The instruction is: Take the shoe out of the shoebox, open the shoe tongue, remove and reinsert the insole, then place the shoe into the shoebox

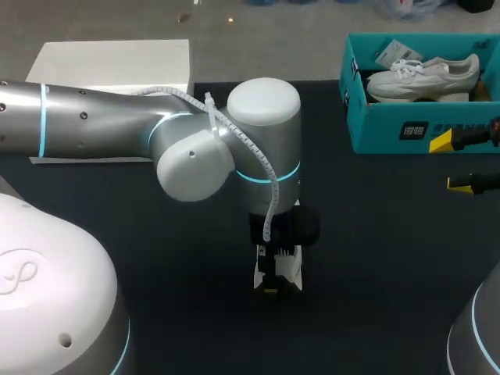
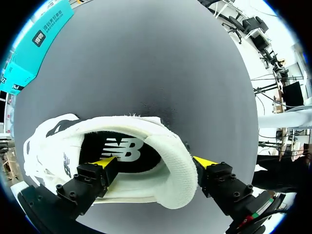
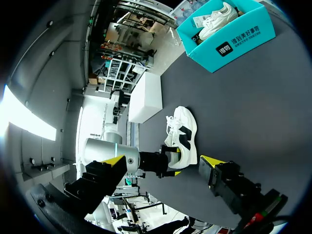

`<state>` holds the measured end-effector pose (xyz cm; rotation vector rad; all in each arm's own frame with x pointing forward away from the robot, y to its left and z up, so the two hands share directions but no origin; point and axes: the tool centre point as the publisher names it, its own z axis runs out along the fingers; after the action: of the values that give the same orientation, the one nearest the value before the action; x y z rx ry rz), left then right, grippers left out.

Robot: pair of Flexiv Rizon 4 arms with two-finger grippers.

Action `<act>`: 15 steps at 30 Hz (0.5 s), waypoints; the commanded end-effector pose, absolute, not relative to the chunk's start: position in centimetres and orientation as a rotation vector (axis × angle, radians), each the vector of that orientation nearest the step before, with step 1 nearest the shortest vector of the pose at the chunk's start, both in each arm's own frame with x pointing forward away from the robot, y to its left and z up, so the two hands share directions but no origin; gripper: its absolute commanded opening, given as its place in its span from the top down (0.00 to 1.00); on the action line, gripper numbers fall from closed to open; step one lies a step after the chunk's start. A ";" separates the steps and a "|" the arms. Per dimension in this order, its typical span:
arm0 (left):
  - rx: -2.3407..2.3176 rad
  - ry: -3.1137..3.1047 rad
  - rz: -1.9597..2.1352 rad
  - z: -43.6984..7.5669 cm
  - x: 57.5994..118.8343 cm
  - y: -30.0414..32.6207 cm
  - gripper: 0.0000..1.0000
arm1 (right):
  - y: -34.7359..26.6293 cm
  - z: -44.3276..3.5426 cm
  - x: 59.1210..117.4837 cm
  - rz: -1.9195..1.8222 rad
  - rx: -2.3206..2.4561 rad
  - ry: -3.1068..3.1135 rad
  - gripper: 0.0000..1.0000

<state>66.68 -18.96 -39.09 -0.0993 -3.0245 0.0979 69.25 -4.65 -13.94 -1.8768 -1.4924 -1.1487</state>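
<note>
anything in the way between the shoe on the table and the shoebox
Nothing visible lies on the table between the shoe and the shoebox. The right pincer hangs just before the box's front wall, and a second shoe already fills part of the box.

Two shoes (image 1: 422, 76) (image 3: 184, 136), one shoebox (image 1: 391, 129), one white box (image 1: 109, 66) and two arms (image 1: 101, 117) (image 1: 478, 336) at one table (image 1: 375, 234).
</note>
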 end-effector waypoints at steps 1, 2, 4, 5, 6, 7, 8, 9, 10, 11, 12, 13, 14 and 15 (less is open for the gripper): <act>-0.110 -3.008 0.095 -40.1 67.1 -19.6 0.00 | -4.6 -14.0 69.2 -1.149 -1.879 -1.492 0.00; -0.115 -3.004 0.094 -40.2 67.1 -19.7 0.00 | -4.6 -14.0 69.2 -1.149 -1.879 -1.492 0.00; -0.118 -3.002 0.091 -40.3 67.1 -20.0 0.00 | -4.6 -14.0 69.2 -1.149 -1.879 -1.492 0.00; -0.120 -3.000 0.088 -40.2 67.0 -20.2 0.00 | -4.6 -14.0 69.2 -1.149 -1.879 -1.492 0.00; -0.120 -2.999 0.086 -40.2 67.0 -20.3 0.00 | -4.6 -14.0 69.2 -1.149 -1.879 -1.492 0.00; -0.121 -2.997 0.085 -40.2 67.0 -20.4 0.16 | -4.6 -14.0 69.2 -1.149 -1.879 -1.492 0.00; -0.118 -2.993 0.075 -40.2 67.0 -20.4 0.51 | -4.6 -14.0 69.2 -1.149 -1.879 -1.492 0.00; -0.105 -2.987 0.072 -40.1 66.9 -20.4 0.62 | -4.6 -14.0 69.2 -1.149 -1.879 -1.492 0.00; -0.099 -2.984 0.071 -40.0 67.0 -20.4 0.80 | -4.6 -14.0 69.2 -1.149 -1.879 -1.492 0.00; -0.091 -2.982 0.064 -39.9 66.9 -20.3 1.00 | -4.6 -14.0 69.2 -1.149 -1.879 -1.492 0.00; -0.081 -2.972 0.055 -39.7 66.8 -20.3 1.00 | -4.6 -14.0 69.2 -1.149 -1.879 -1.492 0.00; -0.081 -2.973 0.048 -39.4 66.7 -20.3 1.00 | -4.6 -14.0 69.2 -1.149 -1.879 -1.492 0.00; -0.084 -2.976 0.041 -39.1 66.5 -20.3 1.00 | -4.6 -14.0 69.2 -1.149 -1.879 -1.492 0.00; -0.083 -2.969 0.017 -38.8 66.3 -20.3 1.00 | -4.6 -14.0 69.2 -1.149 -1.879 -1.492 0.00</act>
<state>66.16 -19.93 -39.41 -0.0824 -2.9698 0.0530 69.25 -4.65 -13.93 -1.8768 -1.4924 -1.1487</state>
